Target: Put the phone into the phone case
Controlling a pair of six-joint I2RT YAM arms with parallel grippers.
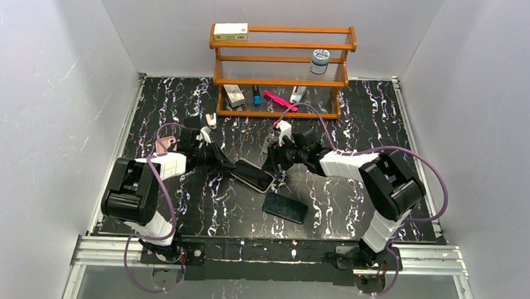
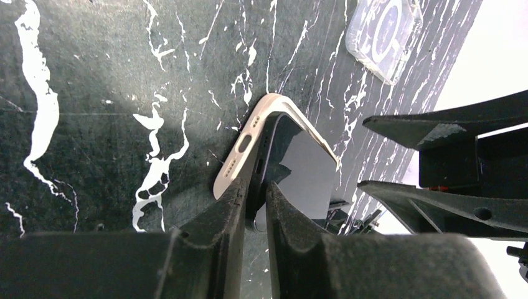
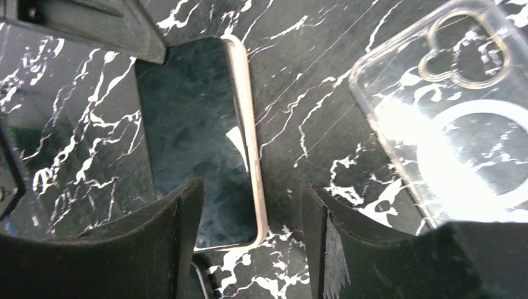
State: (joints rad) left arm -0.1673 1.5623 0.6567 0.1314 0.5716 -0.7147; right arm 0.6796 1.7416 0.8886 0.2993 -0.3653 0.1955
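Left gripper [image 2: 255,194]: nearly closed, pinching the phone [image 2: 302,165];
Right gripper [image 3: 249,199]: wide, empty, above the phone's side; we should press the beige case [image 3: 248,118] rim evenly

In the left wrist view the near end of the phone [image 2: 299,171] and its beige case [image 2: 249,143] vanishes between the left gripper's [image 2: 254,196] fingers, and the clear case [image 2: 383,37] is cut off by the top edge. The right wrist view loses that clear case past its right edge and behind a finger. From above it cannot be made out near the right gripper [image 1: 272,164], and the items on the lowest shelf of the rack [image 1: 282,60], at the far edge of the table [image 1: 383,127], are small but can be made out.
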